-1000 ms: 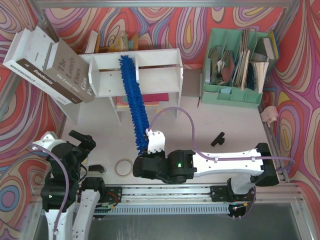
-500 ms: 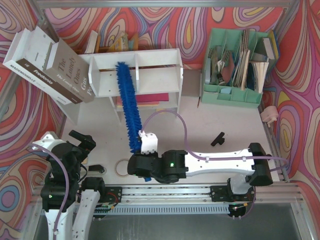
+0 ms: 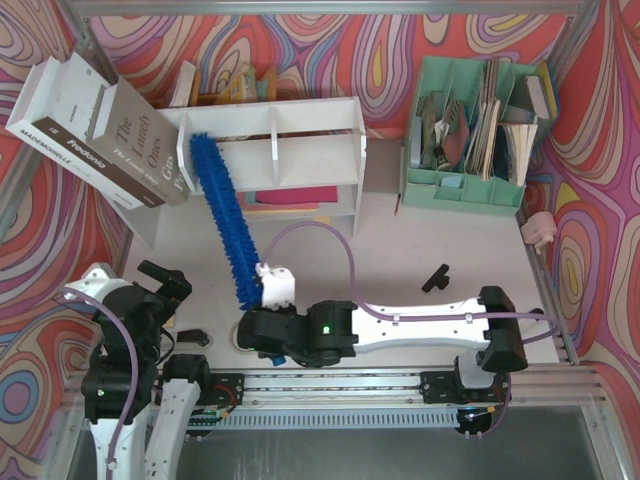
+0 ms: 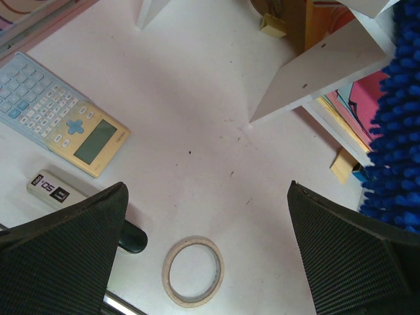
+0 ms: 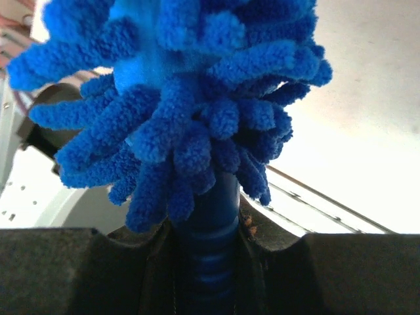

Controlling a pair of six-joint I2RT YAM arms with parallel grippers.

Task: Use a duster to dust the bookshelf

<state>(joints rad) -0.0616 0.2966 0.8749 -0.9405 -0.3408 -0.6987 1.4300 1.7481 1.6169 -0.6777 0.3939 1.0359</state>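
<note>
Right gripper [image 3: 260, 298], lower centre-left of the top view: jaws closed tight on the thin blue handle of the duster [image 3: 222, 215]. In the right wrist view the ribbed handle stands straight up out of the narrow gap between the two dark fingers [image 5: 98, 269], and the shaggy blue head [image 5: 190, 118] begins just above them and fills most of the frame. From the grip the duster runs up and to the left across the table [image 3: 420, 230]. Its tip lies over the left end of the bookshelf [image 3: 300, 115], at the front of the left upper compartment, close to the outer side wall. Bristles overlap the white boards there; how firmly they press, I cannot tell. In the left wrist view the blue bristles [image 4: 397, 118] fill the right edge, just beside a slanted white shelf board [image 4: 328, 72]. Left gripper [image 3: 165, 280], lower left of the top view, well apart from the duster: jaws spread as wide as they go, nothing between them. Below them on the table lie a tape roll [image 4: 193, 271] and a calculator [image 4: 62, 115]. Mint-green organizer [image 3: 475, 120] sits upper right, grey and white books [image 3: 95, 125] lean at upper left.
</note>
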